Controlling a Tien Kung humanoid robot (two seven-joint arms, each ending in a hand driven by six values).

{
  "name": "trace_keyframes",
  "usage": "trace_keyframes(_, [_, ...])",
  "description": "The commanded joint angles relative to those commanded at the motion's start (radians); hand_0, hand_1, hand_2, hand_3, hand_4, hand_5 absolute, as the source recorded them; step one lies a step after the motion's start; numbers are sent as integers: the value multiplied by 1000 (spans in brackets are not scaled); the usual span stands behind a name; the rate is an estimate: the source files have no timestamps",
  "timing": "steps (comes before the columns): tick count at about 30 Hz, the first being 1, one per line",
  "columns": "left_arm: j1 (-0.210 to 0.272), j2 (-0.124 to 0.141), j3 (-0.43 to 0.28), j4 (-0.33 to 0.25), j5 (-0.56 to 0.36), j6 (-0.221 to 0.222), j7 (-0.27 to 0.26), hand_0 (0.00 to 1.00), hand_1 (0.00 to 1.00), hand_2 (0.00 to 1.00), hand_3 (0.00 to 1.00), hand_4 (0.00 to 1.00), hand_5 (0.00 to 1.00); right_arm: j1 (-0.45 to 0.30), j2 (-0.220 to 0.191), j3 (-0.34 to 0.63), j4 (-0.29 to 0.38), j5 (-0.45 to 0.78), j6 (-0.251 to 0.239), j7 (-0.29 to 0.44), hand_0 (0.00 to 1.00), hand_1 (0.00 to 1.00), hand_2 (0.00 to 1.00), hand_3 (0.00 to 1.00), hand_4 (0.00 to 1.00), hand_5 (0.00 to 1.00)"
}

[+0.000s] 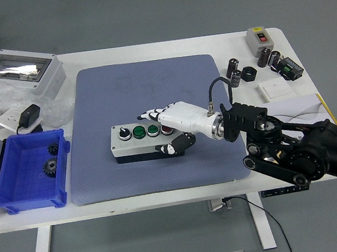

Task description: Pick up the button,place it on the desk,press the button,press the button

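On the blue-grey mat lay the grey push-button control box; the robot's white right hand clasped its right end, fingers over the top. Pressing well meant steadying the box and pushing straight down.

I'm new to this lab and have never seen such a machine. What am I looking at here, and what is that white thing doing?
This is one view from a camera high on a humanoid robot, looking down at its table. The white thing is its right hand, on a black arm coming in from the right. It grips a grey button box lying on a blue mat: fingers over the top, thumb at the front. Left of the mat sits a blue bin with gears. The left arm is out of sight.
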Motion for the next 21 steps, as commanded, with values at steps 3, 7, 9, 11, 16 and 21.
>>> trace_keyframes(3, [1, 0, -2, 0, 2, -6, 0, 478, 458, 460, 699, 2, 2, -2, -1, 5, 1, -5, 5, -2, 887, 922, 998, 998, 597, 2])
trace_keyframes(7, [1, 1, -4, -1, 3, -12, 2, 478, 458, 460, 699, 2, 2, -1, -2, 9, 1, -5, 8, -3, 887, 922, 998, 998, 597, 2])
trace_keyframes(9, [0, 1, -5, -1, 4, -14, 2, 480, 462, 459, 701, 2, 2, -1, -3, 9, 0, -1, 7, 0, 920, 958, 998, 998, 617, 2])
trace_keyframes(11, [0, 1, -6, 0, 5, -17, 1, 480, 462, 459, 701, 2, 2, -2, -4, 10, 0, 2, 6, 3, 920, 958, 998, 998, 617, 2])
trace_keyframes(16, [-1, 0, -11, 0, 11, -23, -1, 482, 465, 460, 694, 2, 2, -5, -18, 14, 23, 31, 16, 6, 947, 998, 998, 998, 636, 2])
trace_keyframes(21, [-3, -2, -13, 1, 11, -29, -5, 480, 466, 457, 694, 2, 2, -10, -63, 33, 109, 107, 28, 3, 986, 998, 998, 998, 639, 2])
